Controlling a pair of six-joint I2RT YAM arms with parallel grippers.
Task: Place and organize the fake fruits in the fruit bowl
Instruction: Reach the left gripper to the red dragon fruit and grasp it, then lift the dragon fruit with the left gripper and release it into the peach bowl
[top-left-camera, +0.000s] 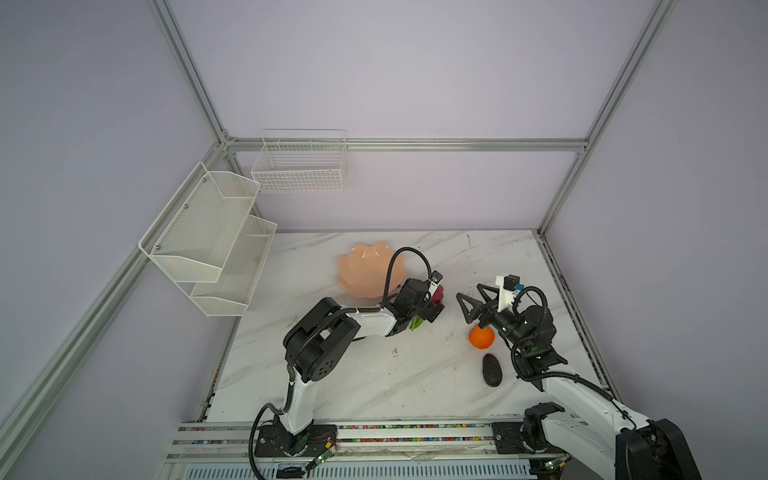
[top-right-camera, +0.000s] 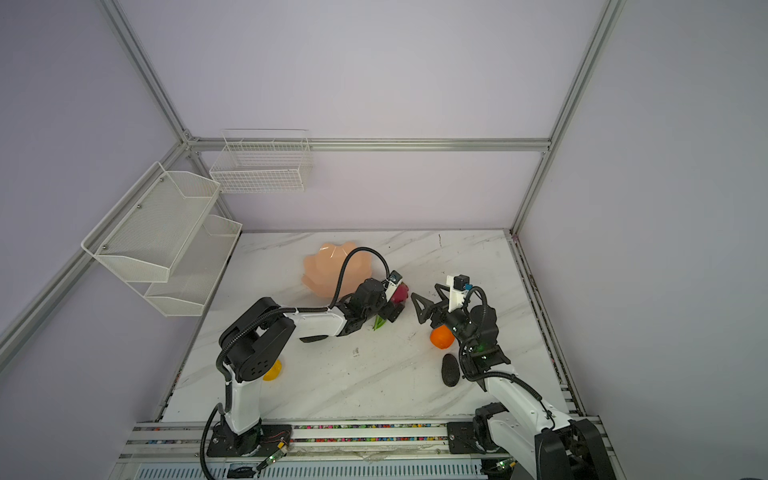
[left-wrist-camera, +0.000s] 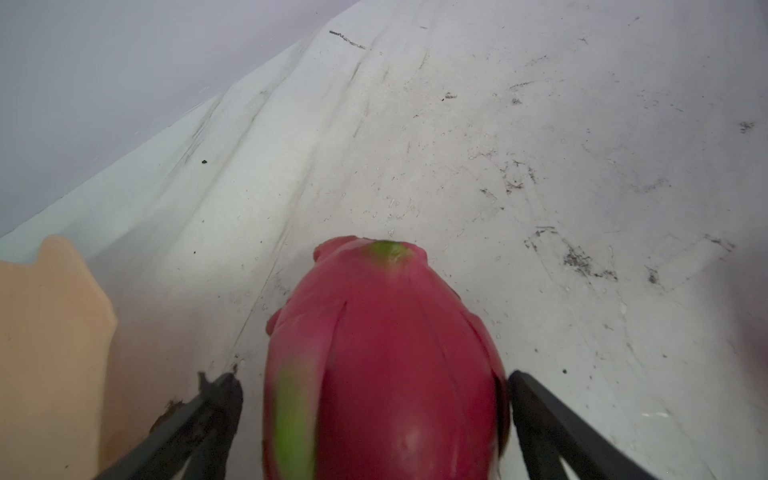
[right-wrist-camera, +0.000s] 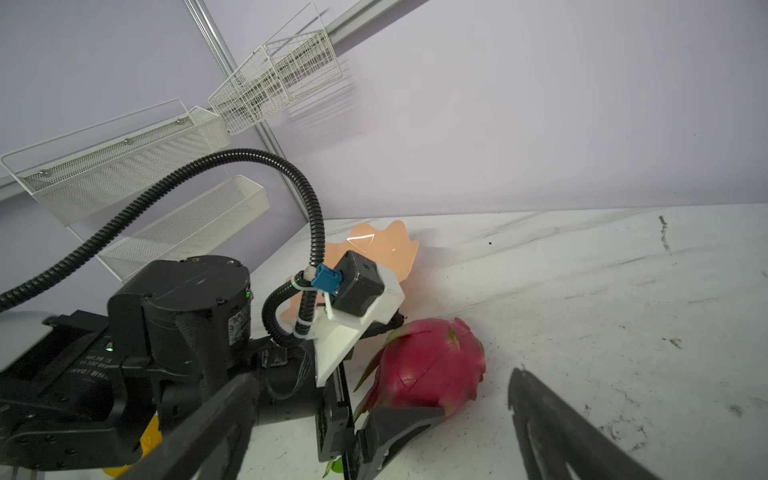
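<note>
Magenta dragon fruit (left-wrist-camera: 386, 353) lies on the white marbled table (top-left-camera: 374, 374), outside the bowl (top-left-camera: 361, 270) and near its rim. Its green leaves point toward the arm bases. In both top views the left arm (top-left-camera: 370, 324) covers most of it.

Left gripper (left-wrist-camera: 370, 380): jaws spread wide, one on each side of the dragon fruit. The left wrist view shows a gap between one finger and the skin. The other finger sits right at the skin — contact cannot be confirmed. The right wrist view shows the fruit resting on the table, not lifted.

Right gripper (top-left-camera: 468, 291): jaws spread wide, nothing between them. It hovers over the table beside the dragon fruit, fingers pointing toward it.

Orange (top-left-camera: 481, 337): on the table, partly under the right wrist.

Avocado (top-left-camera: 492, 370): on the table just beside the orange, on the side nearer the arm bases, not touching it.

Citrus (top-right-camera: 272, 370): on the table near the left edge, half hidden behind the left arm — visible in a top view.

Bowl: upright toward the back of the table, left of centre.

Wire basket (top-left-camera: 299, 166): on the back wall. Mesh rack (top-left-camera: 208, 241): on the left wall.
</note>
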